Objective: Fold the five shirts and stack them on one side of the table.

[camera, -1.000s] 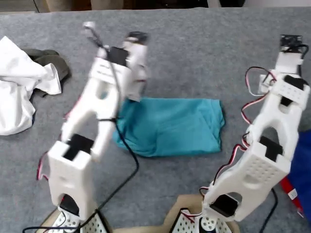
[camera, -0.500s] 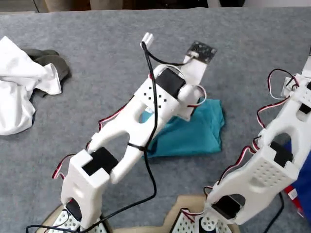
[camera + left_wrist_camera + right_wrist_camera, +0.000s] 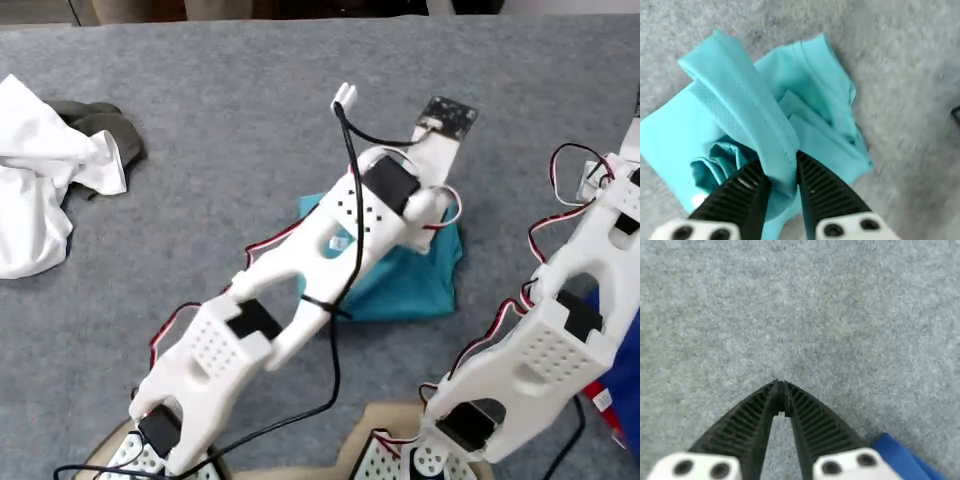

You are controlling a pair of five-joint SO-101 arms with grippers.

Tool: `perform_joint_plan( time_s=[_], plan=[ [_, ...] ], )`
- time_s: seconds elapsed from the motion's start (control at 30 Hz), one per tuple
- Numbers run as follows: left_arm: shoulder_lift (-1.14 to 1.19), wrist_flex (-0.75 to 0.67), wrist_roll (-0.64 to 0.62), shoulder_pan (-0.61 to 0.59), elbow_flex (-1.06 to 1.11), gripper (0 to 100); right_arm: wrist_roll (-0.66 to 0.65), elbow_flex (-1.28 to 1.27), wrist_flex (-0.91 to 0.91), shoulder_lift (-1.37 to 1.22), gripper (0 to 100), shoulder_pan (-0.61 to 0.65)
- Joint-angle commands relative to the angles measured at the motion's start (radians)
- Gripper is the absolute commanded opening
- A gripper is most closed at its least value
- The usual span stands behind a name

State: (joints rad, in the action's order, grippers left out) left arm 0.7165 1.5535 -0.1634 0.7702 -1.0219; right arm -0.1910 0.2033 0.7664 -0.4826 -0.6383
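A teal shirt (image 3: 415, 280) lies mid-table, partly under my left arm (image 3: 360, 215), which stretches across it from the front left. In the left wrist view my left gripper (image 3: 782, 172) is shut on a raised fold of the teal shirt (image 3: 740, 105), and the rest of the cloth lies bunched and layered on the grey cover beneath. My right arm (image 3: 580, 290) stands at the right edge. Its gripper (image 3: 781, 392) is shut with nothing in it, just above bare grey cover.
A crumpled white shirt (image 3: 40, 180) lies at the far left with a dark olive shirt (image 3: 100, 120) behind it. A blue shirt (image 3: 625, 340) and something red (image 3: 600, 395) sit at the right edge, and the blue corner (image 3: 900, 455) is by the right gripper.
My left arm has swung from the teal shirt's left side over to its right, drawing the left edge across so the shirt is narrower. The right arm shifted slightly rightward.
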Motion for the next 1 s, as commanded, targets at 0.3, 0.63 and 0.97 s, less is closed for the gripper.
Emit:
perform_joint_plan(
  time_s=[0.3, 0.63, 0.97],
  plan=[
    [0.068, -0.009, -0.078, 0.077, -0.198, 2, -0.005, 0.050, -0.020, -0.001, 0.9, -0.013],
    [0.076, -0.052, -0.078, 0.091, -0.190, 3, -0.009, 0.050, -0.020, -0.001, 0.9, -0.010],
    [0.088, -0.049, -0.078, 0.083, -0.190, 24, -0.011, 0.050, -0.020, -0.002, 0.9, -0.007]
  ],
)
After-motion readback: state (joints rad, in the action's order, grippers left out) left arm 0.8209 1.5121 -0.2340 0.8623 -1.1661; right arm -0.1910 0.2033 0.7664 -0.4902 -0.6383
